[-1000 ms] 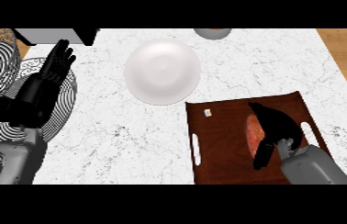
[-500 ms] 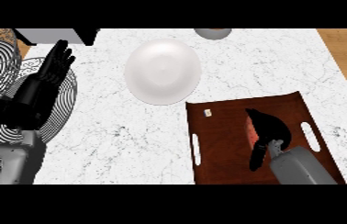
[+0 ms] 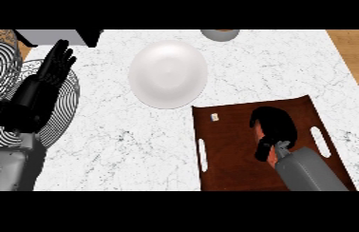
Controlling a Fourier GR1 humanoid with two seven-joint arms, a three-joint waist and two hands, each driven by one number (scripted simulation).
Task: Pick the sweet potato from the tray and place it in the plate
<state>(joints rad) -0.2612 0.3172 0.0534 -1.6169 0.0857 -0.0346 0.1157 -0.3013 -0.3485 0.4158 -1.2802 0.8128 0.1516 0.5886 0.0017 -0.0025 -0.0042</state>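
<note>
Sweet potato (image 3: 261, 130) under curled fingers (image 3: 270, 119).

On the table (image 3: 126, 145), the plate (image 3: 168, 74) lies left of and behind the tray (image 3: 235, 155), with a bowl (image 3: 220, 34) at the far edge.

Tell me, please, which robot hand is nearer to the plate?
Right. The right robot hand is over the tray, below and to the right of the plate; the left robot hand rests open farther off, at the view's left edge.
</note>
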